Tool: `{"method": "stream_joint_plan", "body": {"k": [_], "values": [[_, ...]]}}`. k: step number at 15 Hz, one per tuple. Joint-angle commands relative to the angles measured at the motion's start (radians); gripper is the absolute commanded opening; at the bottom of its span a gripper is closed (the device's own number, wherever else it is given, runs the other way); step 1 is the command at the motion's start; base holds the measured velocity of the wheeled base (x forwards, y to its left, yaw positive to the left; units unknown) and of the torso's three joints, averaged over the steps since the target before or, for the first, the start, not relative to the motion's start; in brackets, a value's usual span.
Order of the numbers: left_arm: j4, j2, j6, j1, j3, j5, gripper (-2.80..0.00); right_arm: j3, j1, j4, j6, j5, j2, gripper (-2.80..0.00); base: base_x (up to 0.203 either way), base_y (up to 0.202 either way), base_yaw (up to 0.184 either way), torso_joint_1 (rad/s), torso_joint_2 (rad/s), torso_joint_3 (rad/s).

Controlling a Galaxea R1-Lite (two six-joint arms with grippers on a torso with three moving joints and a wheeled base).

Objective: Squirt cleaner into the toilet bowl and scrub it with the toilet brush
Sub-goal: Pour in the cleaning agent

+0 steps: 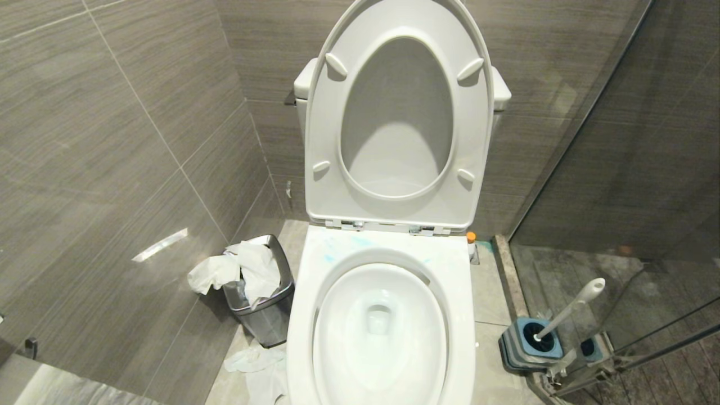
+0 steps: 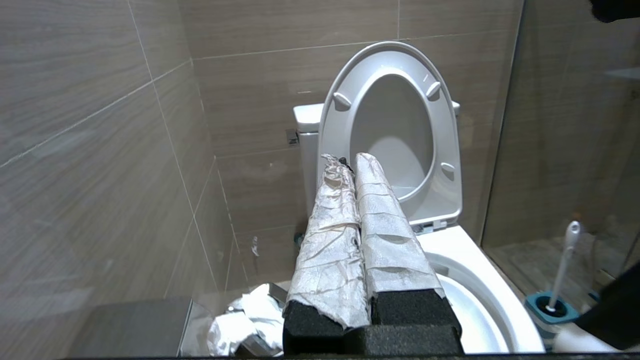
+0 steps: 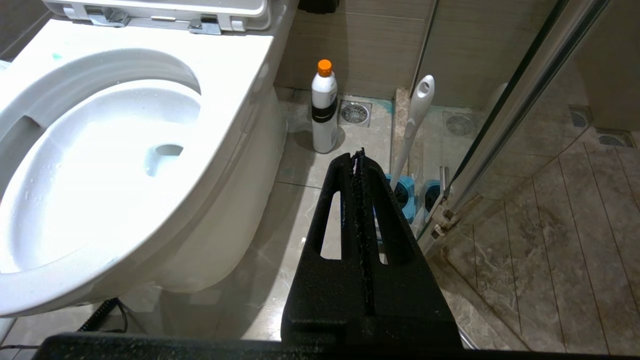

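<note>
Right end effector (image 3: 358,152), closed, empty, well short of toilet brush (image 3: 414,125).

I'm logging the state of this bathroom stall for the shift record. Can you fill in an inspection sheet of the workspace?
Surface: toilet bowl, seat and lid raised; turquoise cleaner smears on the back rim.
Job's things: toilet brush stands in its blue-grey holder on the robot's right of the bowl; a white bottle with an orange cap stands on the floor beside the bowl.
Clutter: steel bin overflowing with white paper; more paper on the floor.
Grippers: left gripper shut, empty, fingers wrapped in white; right gripper shut, empty.
Cables: black cable by the bowl's base.
Surroundings: tiled walls, glass partition, floor drain.
</note>
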Motion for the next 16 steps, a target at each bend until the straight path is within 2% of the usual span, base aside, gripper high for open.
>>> {"method": "stream_joint_plan", "body": {"k": [1,6,10,16], "values": [[-0.097,-0.001,0.006,0.000,0.097,-0.002,-2.80,0.000,0.000,0.000,0.000,0.000,0.001,-2.80,0.000,0.000,0.000,0.000,0.00,0.000],[-0.407,-0.001,0.049,0.000,0.371,0.000,-2.80,0.001,0.000,0.000,0.000,0.000,0.001,-2.80,0.000,0.000,0.000,0.000,0.00,0.000],[-0.610,-0.001,0.065,0.000,0.570,0.005,-2.80,0.001,0.000,-0.001,0.000,0.000,0.001,-2.80,0.000,0.000,0.000,0.000,0.00,0.000],[-0.771,-0.001,0.076,0.000,0.790,0.039,-2.80,0.000,0.000,0.000,0.000,0.000,0.001,-2.80,0.000,0.000,0.000,0.000,0.00,0.000]]}}
